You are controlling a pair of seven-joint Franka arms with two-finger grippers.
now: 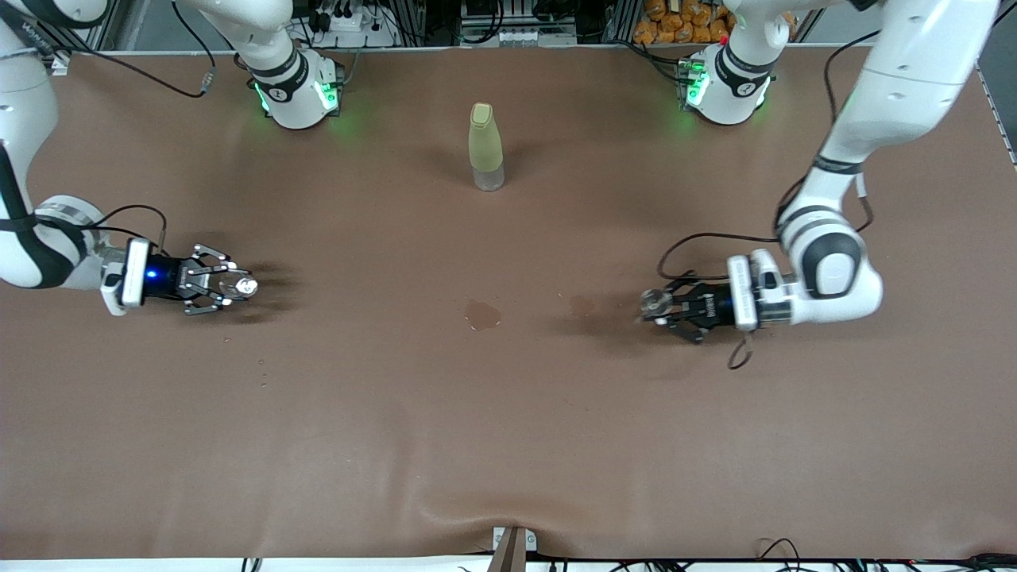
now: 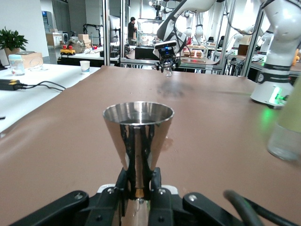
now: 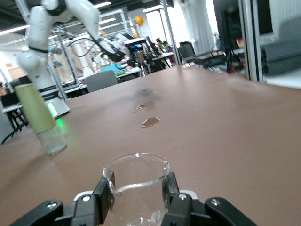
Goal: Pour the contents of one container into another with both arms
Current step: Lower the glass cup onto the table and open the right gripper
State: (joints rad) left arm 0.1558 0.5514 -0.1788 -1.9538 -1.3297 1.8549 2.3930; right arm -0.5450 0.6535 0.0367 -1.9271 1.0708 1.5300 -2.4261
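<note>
Both jaws grip: left gripper (image 1: pixel 658 306) pinches jigger (image 2: pixel 138 139), right gripper (image 1: pixel 238 286) clamps glass cup (image 3: pixel 137 193).

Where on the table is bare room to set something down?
The wide strip of table nearest the front camera is bare. The middle has a bottle and a puddle. Each end is taken by a hand: left, right.
</note>
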